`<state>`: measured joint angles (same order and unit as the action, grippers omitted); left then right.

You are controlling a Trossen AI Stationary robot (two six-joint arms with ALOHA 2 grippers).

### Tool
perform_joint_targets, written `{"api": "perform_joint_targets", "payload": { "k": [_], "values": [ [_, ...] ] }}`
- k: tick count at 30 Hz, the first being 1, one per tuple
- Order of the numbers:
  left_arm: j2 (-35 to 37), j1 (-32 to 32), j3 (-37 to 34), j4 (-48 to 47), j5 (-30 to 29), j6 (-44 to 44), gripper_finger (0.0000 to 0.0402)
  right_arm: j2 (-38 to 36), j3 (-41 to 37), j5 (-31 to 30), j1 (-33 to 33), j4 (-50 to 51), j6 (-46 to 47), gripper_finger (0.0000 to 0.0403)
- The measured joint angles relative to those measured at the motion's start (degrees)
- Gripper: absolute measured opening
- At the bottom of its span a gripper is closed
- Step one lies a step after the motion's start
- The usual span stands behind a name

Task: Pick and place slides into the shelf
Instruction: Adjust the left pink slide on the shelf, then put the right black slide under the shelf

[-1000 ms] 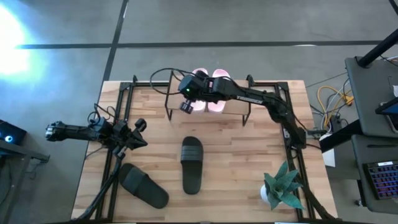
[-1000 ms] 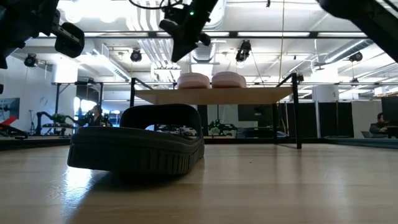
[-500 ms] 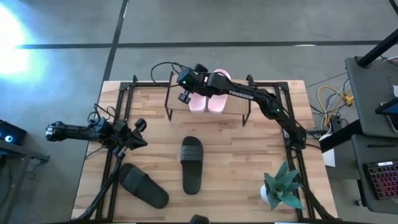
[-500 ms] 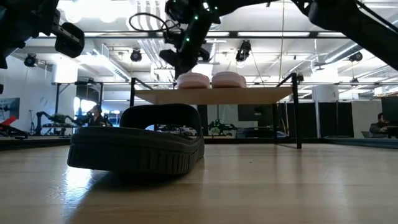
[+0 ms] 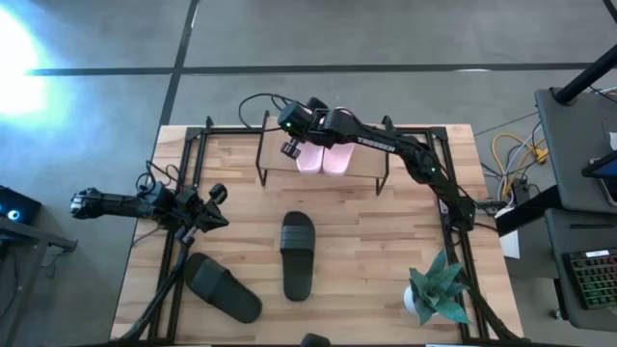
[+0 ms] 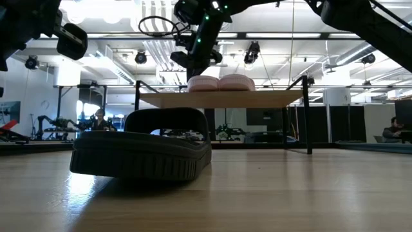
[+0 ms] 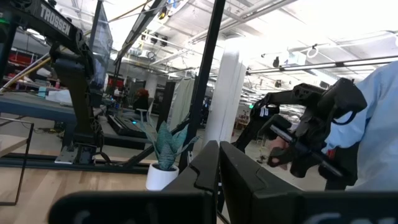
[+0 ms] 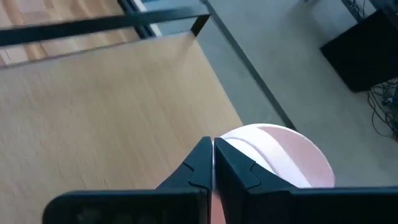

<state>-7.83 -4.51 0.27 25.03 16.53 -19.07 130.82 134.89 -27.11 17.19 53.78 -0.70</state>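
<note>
Two pale pink slides (image 5: 323, 157) lie side by side, soles down, on the shelf (image 5: 367, 162), also seen in the low view as slides (image 6: 220, 82) on the plank (image 6: 270, 98). My right gripper (image 5: 292, 147) is shut and hangs over the shelf's left part, beside the left pink slide (image 8: 280, 152). One black slide (image 5: 297, 253) lies mid-table and another black slide (image 5: 224, 287) near the left front corner. My left gripper (image 5: 214, 204) is shut and waits at the table's left, above that second black slide. My right gripper presses its shut fingers (image 8: 231, 167) against the left pink slide's outer side, at its rounded end (image 8: 252, 140). It comes slanting down from above and from the table's right. The slide stays flat on the shelf top. The fingers hide the exact place of contact.
A potted plant (image 5: 436, 289) stands at the table's near right corner. Black metal frame rails (image 5: 189, 154) run along the table's left, right and far edges. Bare wood lies between the shelf and the black slides.
My right gripper has moved toward the far edge and down over the shelf's left part, ending beside the left pink slide. That slide has slid a little along the plank toward the right pink slide.
</note>
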Motion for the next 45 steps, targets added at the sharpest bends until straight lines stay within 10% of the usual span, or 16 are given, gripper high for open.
{"api": "perform_joint_targets", "payload": {
  "k": [16, 45],
  "values": [
    [-0.01, 0.02, 0.00, -0.01, 0.00, 0.00, 0.0000, -6.09, 0.11, 3.54, -4.05, -16.08, 3.95, 0.0009],
    [-0.01, 0.00, 0.00, -0.01, 0.00, 0.00, 0.0000, -6.25, 0.00, 2.93, -12.44, -11.67, 13.60, 0.0009]
  ]
}}
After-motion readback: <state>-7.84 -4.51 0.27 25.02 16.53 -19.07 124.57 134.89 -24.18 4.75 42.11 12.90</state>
